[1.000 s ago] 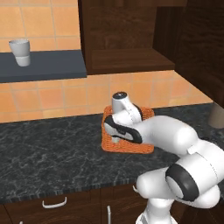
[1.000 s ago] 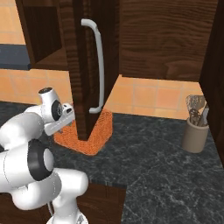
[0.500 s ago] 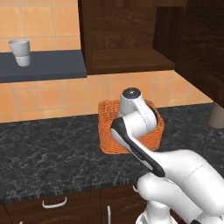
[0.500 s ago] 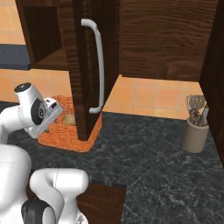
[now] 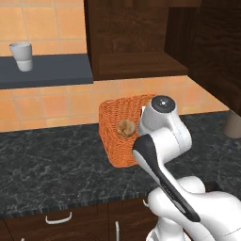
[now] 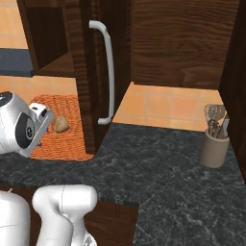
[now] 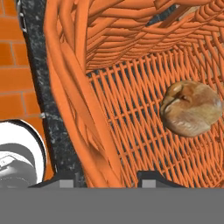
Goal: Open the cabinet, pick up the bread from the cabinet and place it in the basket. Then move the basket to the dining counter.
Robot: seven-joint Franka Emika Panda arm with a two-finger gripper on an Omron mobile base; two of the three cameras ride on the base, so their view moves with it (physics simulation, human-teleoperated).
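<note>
The orange wicker basket is over the black speckled counter, below the open dark wood cabinet. Inside it lies the small tan bread roll, also plain on the weave in the hand view and in the right base view. My gripper straddles the basket's near wall, one fingertip outside and one inside, shut on it. The cabinet door with its silver bar handle stands swung open beside the basket.
A white cup stands on a dark shelf at the left. A beige utensil holder sits at the right on the counter. Low drawers with curved handles run under the counter edge. The open door juts out over the counter.
My hand has swung from above the basket to its near wall. The basket has shifted a little left and looks raised. The bread now shows uncovered inside it.
</note>
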